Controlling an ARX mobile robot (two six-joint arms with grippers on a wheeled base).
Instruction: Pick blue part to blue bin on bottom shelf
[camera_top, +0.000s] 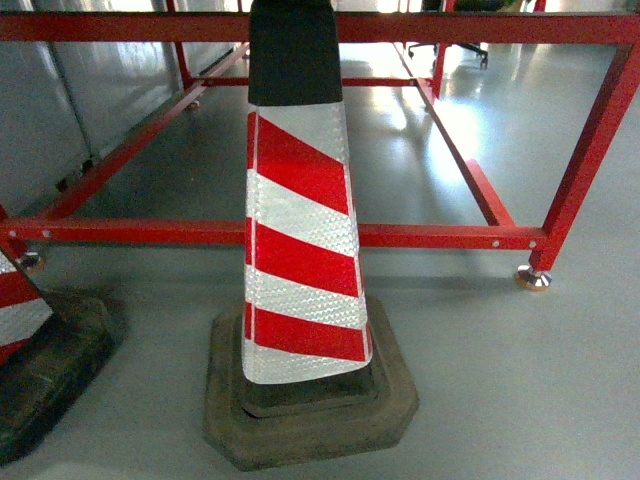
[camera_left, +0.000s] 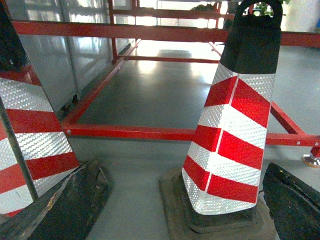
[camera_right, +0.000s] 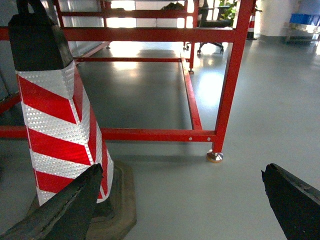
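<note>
The blue part is out of view in all three views. Far off at the top right of the right wrist view, something blue (camera_right: 304, 18) rests on a pale rack; it is too small to tell whether this is the blue bin or the bottom shelf. My left gripper (camera_left: 180, 207) is open near the floor, its dark fingers (camera_left: 62, 207) spread wide with nothing held. My right gripper (camera_right: 180, 202) is open too, with only bare grey floor between its fingers (camera_right: 292, 200). Neither gripper shows in the head view.
A red-and-white striped traffic cone (camera_top: 300, 230) on a black base stands right in front. A second cone (camera_top: 20, 320) is at the left. Behind them runs a red steel frame (camera_top: 200, 233) with a levelling foot (camera_top: 533, 278). Grey floor lies to the right.
</note>
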